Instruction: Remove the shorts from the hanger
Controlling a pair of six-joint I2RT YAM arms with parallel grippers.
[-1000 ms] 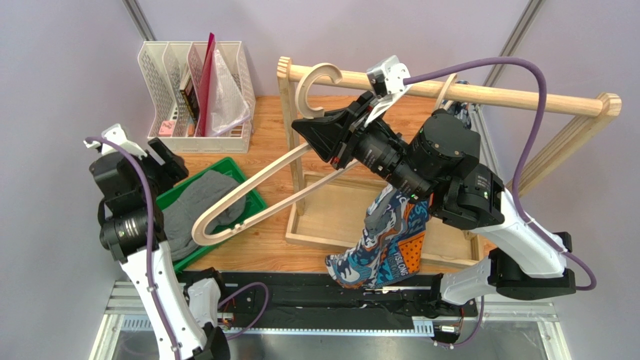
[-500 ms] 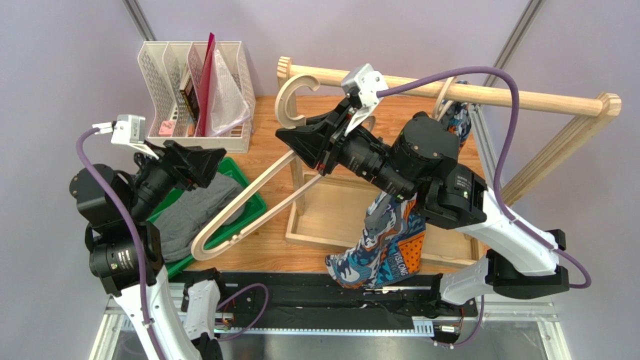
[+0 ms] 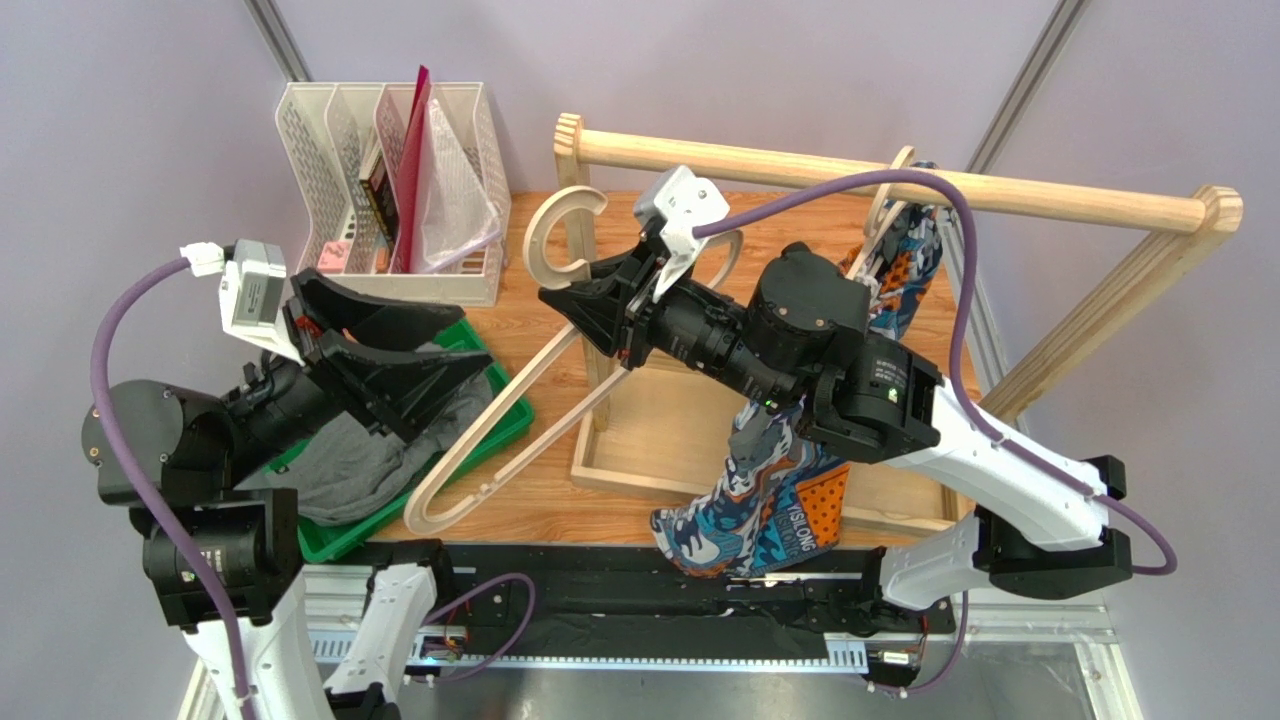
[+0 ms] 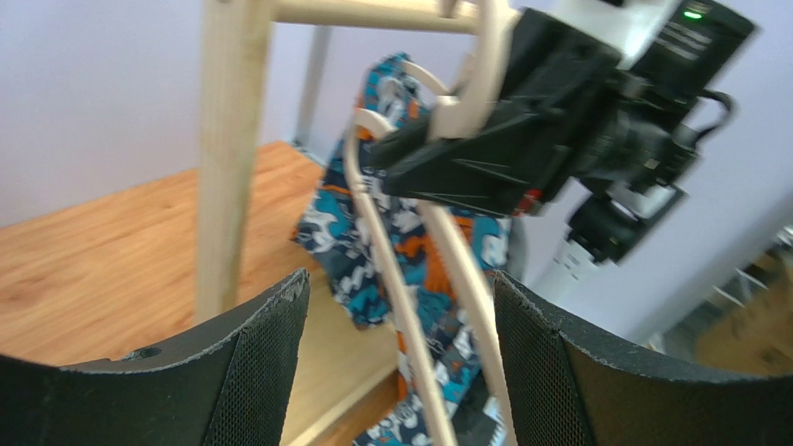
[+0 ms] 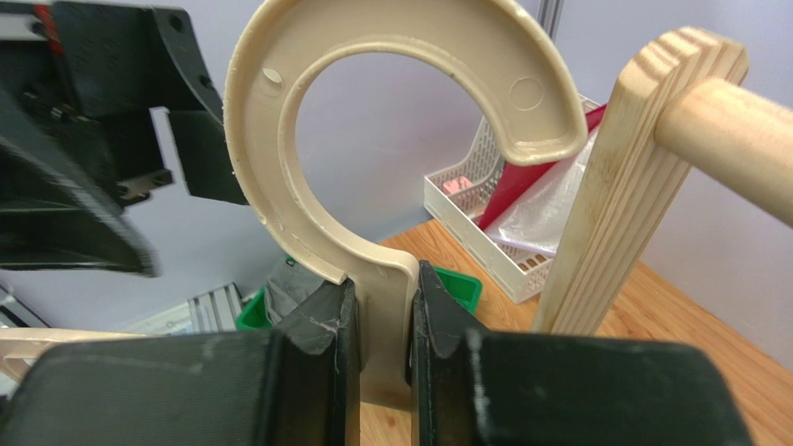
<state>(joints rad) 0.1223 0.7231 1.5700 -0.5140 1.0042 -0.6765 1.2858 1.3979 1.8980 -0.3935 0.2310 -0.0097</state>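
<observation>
My right gripper (image 3: 601,312) is shut on the neck of an empty beige hanger (image 3: 478,435), just below its hook (image 5: 391,111), and holds it off the rail, slanting down to the left. My left gripper (image 3: 458,372) is open short of the hanger's bars. In the left wrist view the hanger's two bars (image 4: 396,297) run beyond my open fingers (image 4: 251,372); no contact shows. The grey shorts (image 3: 353,450) lie in the green tray (image 3: 508,428). The patterned shorts (image 3: 774,480) hang from a second hanger at the rail's right and drape over the wooden base.
The wooden rack's rail (image 3: 1052,195) and left post (image 3: 579,285) stand right behind the held hanger, with its box base (image 3: 661,435) below. A white file organiser (image 3: 383,165) with papers stands at the back left.
My right gripper has carried the hanger left and down, away from the rail. My left arm has swung right, and its open gripper now points at the hanger's bars.
</observation>
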